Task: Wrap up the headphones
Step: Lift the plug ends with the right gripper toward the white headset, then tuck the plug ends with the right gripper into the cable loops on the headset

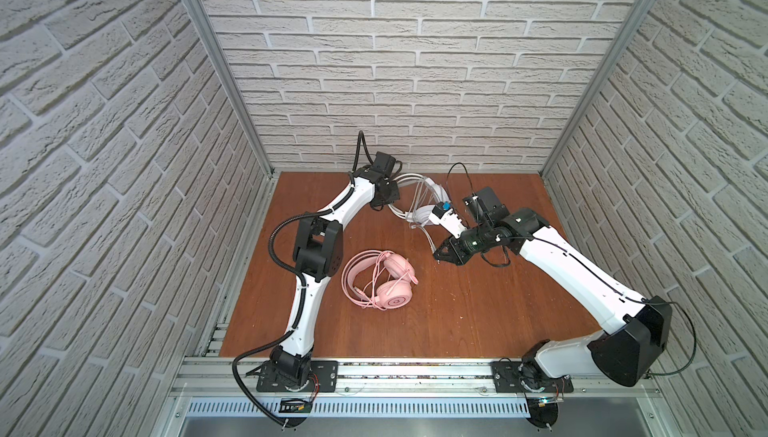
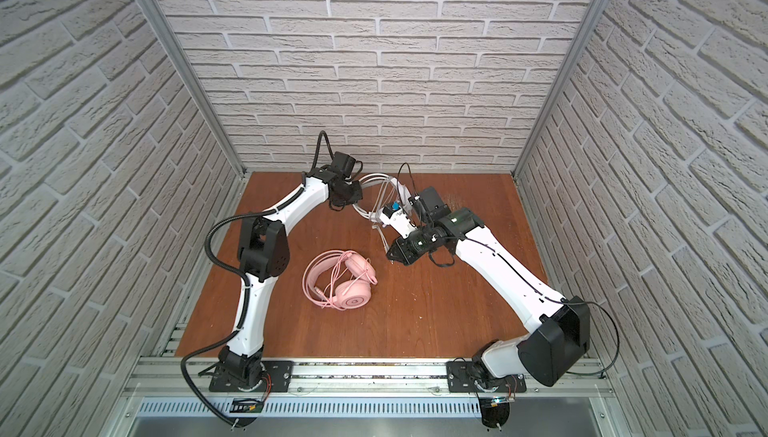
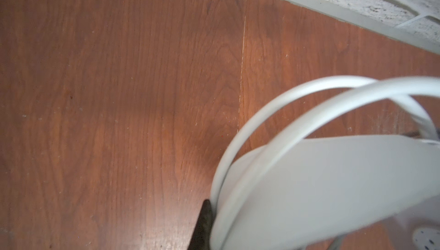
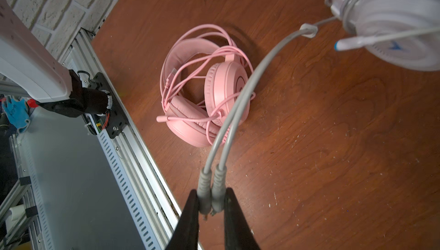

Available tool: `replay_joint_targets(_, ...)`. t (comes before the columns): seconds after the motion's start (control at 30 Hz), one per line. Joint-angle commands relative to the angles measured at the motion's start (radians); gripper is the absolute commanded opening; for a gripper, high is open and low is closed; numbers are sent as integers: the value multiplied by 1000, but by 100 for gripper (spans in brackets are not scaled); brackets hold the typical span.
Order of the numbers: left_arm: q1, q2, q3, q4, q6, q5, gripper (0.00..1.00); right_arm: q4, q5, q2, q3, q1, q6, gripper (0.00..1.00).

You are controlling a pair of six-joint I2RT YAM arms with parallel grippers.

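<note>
Nearest to us, toward the middle of the wooden table [image 1: 478,310], we see the pink headset [image 1: 380,280] lying flat, clear of both arms. Its thin pink cord [image 4: 190,70] is looped loosely over the band and cups, and its round cup face carries a small circular emblem that we cannot read.

Farther back and to the right, our right gripper [image 4: 210,209] has its black jaws pinched narrowly on the two grey plug ends [image 4: 212,189] of the white headset's cord. In the right wrist view the twin grey leads [image 4: 238,108] rise from the jaws, pass in front of the pink headset and meet at a small white clip [image 4: 308,30] close to the white cup. In both top views this gripper [image 1: 439,254] sits right of the table's centre.

Beyond that, nearer the far edge of the table, the white headset [image 1: 424,210] is held up between the two arms. Its cup [image 4: 400,22] has cord wound around it and shows a blue angular mark that we cannot make out as letters; a white boom with a blue tip [image 4: 352,44] sticks out beside it.

Farthest back, our left gripper [image 1: 384,202] is closed on the white headset's headband [image 3: 297,108]. In the left wrist view only one dark finger [image 3: 202,225] shows, pressed against the pale band.
</note>
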Motion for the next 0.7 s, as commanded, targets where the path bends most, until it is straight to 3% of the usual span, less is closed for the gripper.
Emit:
replay_joint_targets(0.0,-12,-18,29,11,34,-4,0,109,-14,15,56,-11,17,6)
replay_joint_targets(0.67,-55,-63,7,-26,113,41,0,100,115,163,259,-175,-123,6)
